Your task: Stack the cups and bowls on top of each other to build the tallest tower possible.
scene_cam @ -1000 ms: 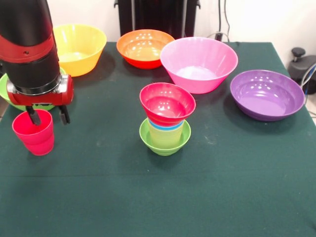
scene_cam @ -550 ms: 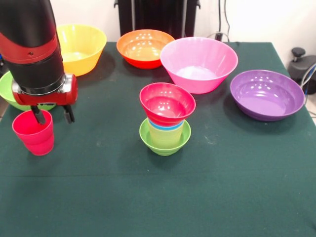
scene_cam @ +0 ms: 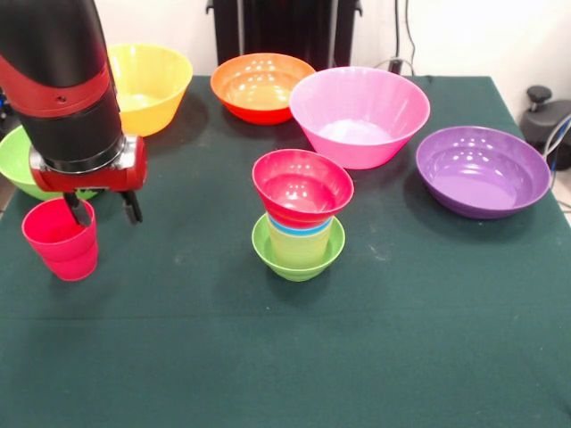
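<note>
Front view: the gripper [scene_cam: 104, 210] hangs at the red cup [scene_cam: 61, 239], jaws spread, empty; one jaw sits over the cup's rim, the other outside it. The cup stands upright on the table [scene_cam: 375, 348], well apart from the tower [scene_cam: 301, 216].
</note>
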